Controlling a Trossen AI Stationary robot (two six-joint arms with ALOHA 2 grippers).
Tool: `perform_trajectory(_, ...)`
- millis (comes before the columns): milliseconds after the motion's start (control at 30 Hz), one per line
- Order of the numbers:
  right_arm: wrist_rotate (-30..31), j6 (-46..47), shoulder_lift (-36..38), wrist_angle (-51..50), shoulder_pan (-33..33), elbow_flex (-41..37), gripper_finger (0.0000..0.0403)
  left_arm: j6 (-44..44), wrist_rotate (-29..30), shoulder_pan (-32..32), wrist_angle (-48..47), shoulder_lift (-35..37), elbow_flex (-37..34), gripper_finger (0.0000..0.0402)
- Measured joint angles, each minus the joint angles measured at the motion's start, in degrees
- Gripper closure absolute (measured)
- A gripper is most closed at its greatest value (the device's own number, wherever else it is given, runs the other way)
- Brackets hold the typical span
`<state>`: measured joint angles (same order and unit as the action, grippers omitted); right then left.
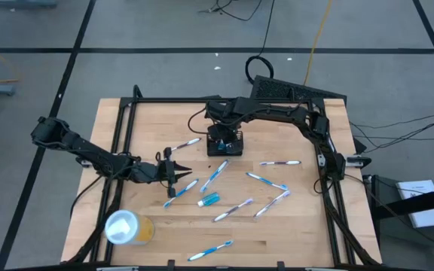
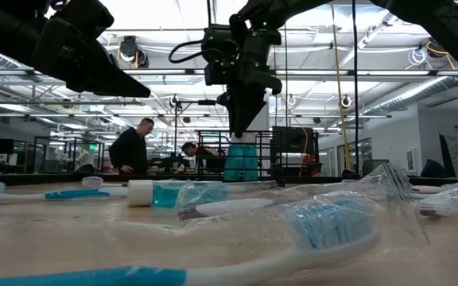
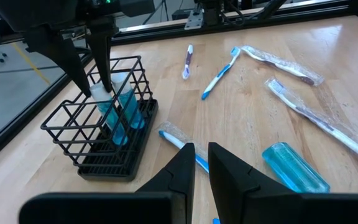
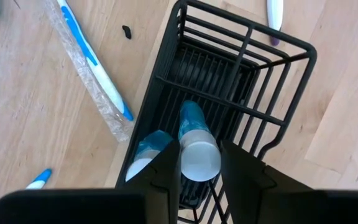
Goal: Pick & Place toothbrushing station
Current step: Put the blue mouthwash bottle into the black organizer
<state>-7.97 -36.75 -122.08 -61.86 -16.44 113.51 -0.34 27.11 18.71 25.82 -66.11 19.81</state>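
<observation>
The toothbrushing station (image 1: 224, 141) is a black wire holder (image 3: 86, 134) standing on the table's far middle. Two blue tubes with white caps stand in its compartments. My right gripper (image 4: 201, 148) hangs over the holder (image 4: 247, 68), pointing down, shut on one blue tube (image 4: 192, 124). The other tube (image 4: 149, 149) stands beside it, untouched. My left gripper (image 1: 181, 172) hovers left of the table's middle, pointing toward the holder. Its fingers (image 3: 185, 165) are shut, with only a narrow slit and nothing between them. My right gripper pinches the tube's white cap (image 4: 199, 163), its top end, between the two fingers. The fingers (image 3: 98, 68) come from above, pointing down. The tube stands nearly upright with its blue body down inside a compartment of the holder.
Several toothbrushes, some in clear wrappers, lie scattered over the table's middle and right (image 1: 279, 162), (image 1: 233, 209). A third blue tube (image 1: 209, 199) lies flat near the middle. A yellow cup with a white lid (image 1: 126, 227) stands at the near left. Black frame rails (image 1: 119, 143) edge the table.
</observation>
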Motion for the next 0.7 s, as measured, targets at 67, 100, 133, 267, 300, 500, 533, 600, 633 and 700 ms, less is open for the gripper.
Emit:
perform_trajectory(67,-0.29,0.0,0.0,-0.03,0.01,-0.01,0.0324,0.0,0.0,-0.01,-0.02,0.0,0.0,0.035)
perform_trajectory(100,-0.31,0.0,0.0,-0.03,0.01,-0.02,0.0324,0.0,0.0,0.01,-0.02,0.0,0.0,0.035)
perform_trajectory(133,-0.49,0.0,-0.02,-0.01,0.01,-0.02,0.0324,0.0,0.0,0.0,-0.01,0.0,0.0,0.035)
perform_trajectory(267,-1.16,-0.13,-0.04,-0.03,0.01,-0.02,0.0324,0.0,0.0,-0.01,-0.04,0.0,0.0,0.035)
perform_trajectory(300,-1.18,-0.15,-0.04,-0.03,0.01,-0.02,0.0324,0.0,0.0,0.01,-0.04,0.0,0.0,0.035)
perform_trajectory(500,-1.18,-0.15,-0.07,-0.03,0.03,-0.02,0.0324,0.02,0.0,0.01,-0.07,0.0,0.0,0.035)
perform_trajectory(533,-1.18,-0.15,-0.07,-0.04,0.03,-0.02,0.0324,0.02,0.0,0.01,-0.07,0.0,0.0,0.035)
perform_trajectory(600,-1.18,-0.17,-0.07,-0.03,0.03,-0.02,0.0324,0.02,0.0,0.01,-0.09,0.0,0.0,0.035)
perform_trajectory(633,-1.18,-0.16,-0.07,-0.05,0.03,-0.02,0.0324,0.02,0.0,0.01,-0.11,0.0,0.0,0.035)
perform_trajectory(700,-1.18,-0.17,-0.07,-0.05,0.03,-0.02,0.0324,0.02,0.0,0.0,-0.11,0.0,0.0,0.035)
